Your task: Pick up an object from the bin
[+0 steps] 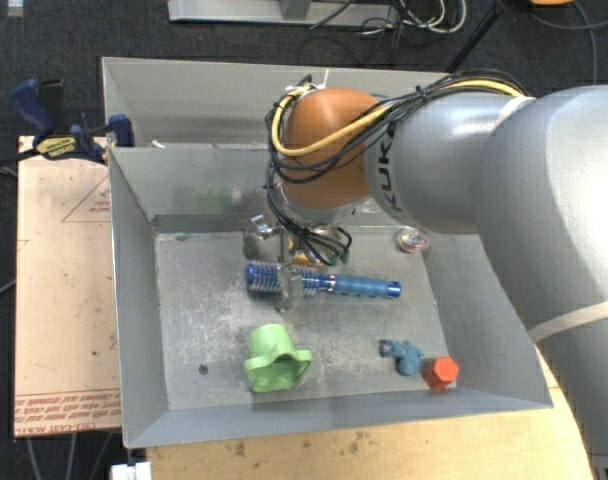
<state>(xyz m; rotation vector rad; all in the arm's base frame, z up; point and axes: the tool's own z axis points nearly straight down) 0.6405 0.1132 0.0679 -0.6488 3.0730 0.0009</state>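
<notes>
A blue hairbrush [336,287] lies flat near the middle of the bin's [189,313] floor. Its ribbed handle points toward the right wall and its bristled head is toward the left. The tool [282,272] is low over the brush, at the place where the head meets the handle, and its metal parts overlap the bristles as seen from above. Whether the tool is open or closed, and whether it has hold of the brush, cannot be told from this angle. Above the tool sits the wrist's rounded orange cover [324,148], with yellow and black cables [284,118] looped around it. The thick grey arm [504,168] comes in from the right.

A light green cup-like thing [274,358] lies on its side toward the front of the bin, just below the brush head and apart from it. Near the front right corner, a small blue thing [404,354] lies just beside an orange block [441,372]. A small pinkish round thing [412,239] rests by the right wall, beyond the end of the handle.
</notes>
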